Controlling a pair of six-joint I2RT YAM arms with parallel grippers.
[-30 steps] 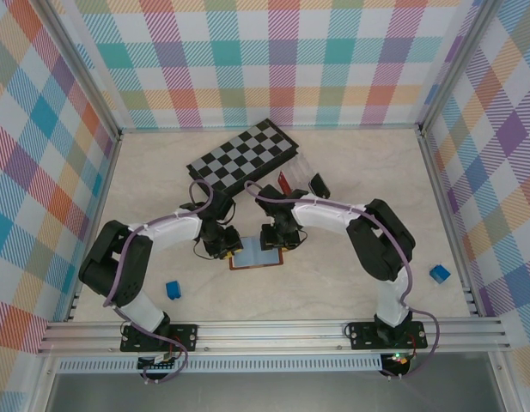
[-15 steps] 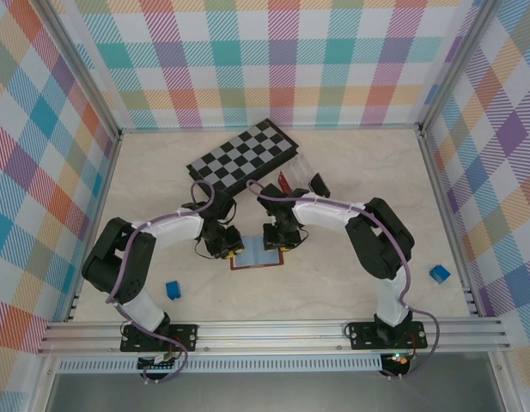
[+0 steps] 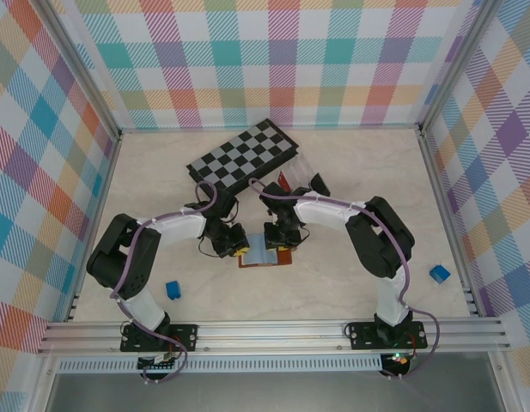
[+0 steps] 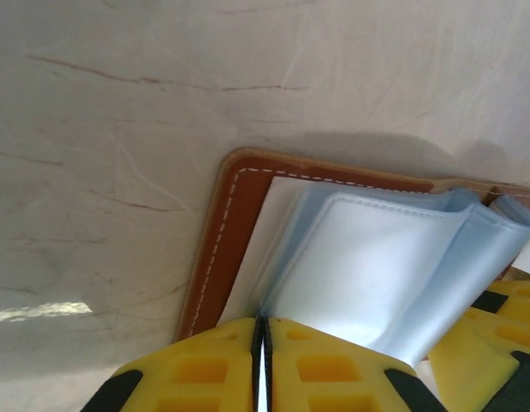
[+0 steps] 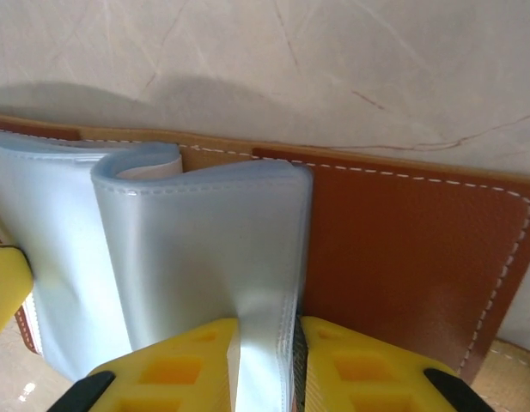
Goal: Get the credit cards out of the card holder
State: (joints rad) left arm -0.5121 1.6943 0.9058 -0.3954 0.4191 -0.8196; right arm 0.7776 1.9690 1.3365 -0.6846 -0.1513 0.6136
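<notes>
On the bench [image 3: 359, 197] the card holder [image 3: 263, 257] has shifted slightly toward the right arm within the last second. Its blue-grey sleeves [image 5: 196, 257] now bunch up instead of lying flat. The left gripper [image 4: 262, 333] and right gripper [image 5: 266, 342] have drawn together, the jaws of each pinching a sleeve. No card is out yet; a white edge beneath may be one.
</notes>
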